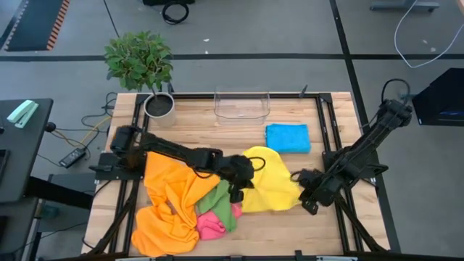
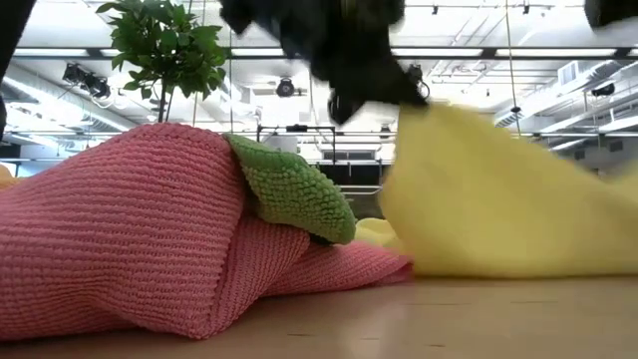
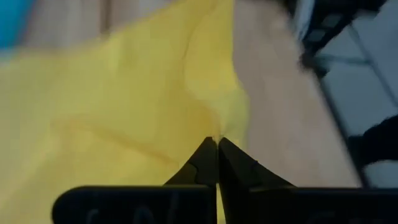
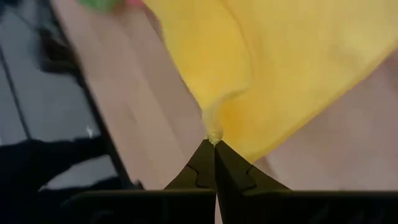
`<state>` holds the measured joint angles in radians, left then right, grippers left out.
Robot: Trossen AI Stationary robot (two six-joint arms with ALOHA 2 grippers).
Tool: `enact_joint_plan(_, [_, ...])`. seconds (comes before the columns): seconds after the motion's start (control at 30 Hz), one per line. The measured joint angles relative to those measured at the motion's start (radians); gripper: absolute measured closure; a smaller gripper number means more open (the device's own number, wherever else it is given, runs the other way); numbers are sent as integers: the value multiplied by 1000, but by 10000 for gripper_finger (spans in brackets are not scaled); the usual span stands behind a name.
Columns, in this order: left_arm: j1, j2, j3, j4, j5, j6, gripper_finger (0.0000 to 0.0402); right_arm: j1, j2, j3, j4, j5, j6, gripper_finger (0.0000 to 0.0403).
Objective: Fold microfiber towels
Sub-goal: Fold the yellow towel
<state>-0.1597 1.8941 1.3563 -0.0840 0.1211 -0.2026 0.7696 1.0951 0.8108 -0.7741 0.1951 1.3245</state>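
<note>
A yellow towel (image 1: 274, 183) hangs from my grippers over the wooden table (image 1: 326, 225), right of the middle. My left gripper (image 1: 246, 168) is shut on its left side and my right gripper (image 1: 299, 177) is shut on its right side. A large orange towel (image 1: 170, 206) lies crumpled at the near left. A green towel (image 1: 217, 199) and a pink towel (image 1: 210, 226) lie bunched against it. A blue towel (image 1: 288, 138) lies folded behind the yellow one. In the low view the yellow towel (image 2: 508, 199) rises to a dark gripper at the top. My left gripper pinches a small tuck of the yellow towel's edge (image 3: 214, 127) between its two fingertips, slanting down from the table's left. The cloth is drawn up into a peak there; the rest hangs between my grippers. My right gripper pinches a small bunch of the yellow towel's edge (image 4: 214, 132) between its fingertips, slanting down from the table's right. The cloth puckers at the fingers and spreads away from them.
A clear plastic bin (image 1: 241, 105) stands at the far edge in the middle. A potted plant (image 1: 145, 65) stands at the far left corner. Bare wood shows along the near right. Black frame rails (image 1: 330, 138) run along the table's sides.
</note>
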Motion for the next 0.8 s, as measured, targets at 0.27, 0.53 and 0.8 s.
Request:
enact_joint_plan(0.27, [74,-290,0,16,-100,115,394,-22,-117,419,-481,351,-371,402])
enact_joint_plan(0.53, [207,-469,2,79,-137,162,395,-120,-111,803,-797,480,-712,402])
enact_joint_plan(0.8, [150,-446,0,-43,0,45,395,-131,-87,795,-795,292,-761,402])
